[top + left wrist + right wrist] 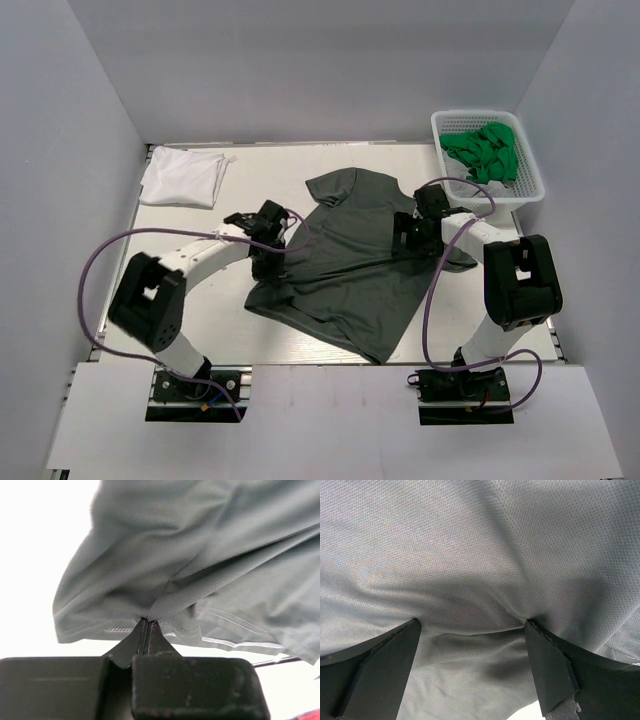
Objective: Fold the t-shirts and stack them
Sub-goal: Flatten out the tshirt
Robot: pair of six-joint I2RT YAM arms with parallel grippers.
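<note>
The left pincer [148, 623] clamps the olive t-shirt [350, 290] (the right pincer [472, 623] gapes apart).

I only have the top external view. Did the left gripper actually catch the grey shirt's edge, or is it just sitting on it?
Observer: Caught. In the left wrist view the left gripper is shut on the olive-grey t-shirt, pinching the cloth right at its stitched hem.
Operator: And the right one?
Observer: The right wrist view shows the right gripper wide open and resting against the cloth, with nothing pinched.
</note>
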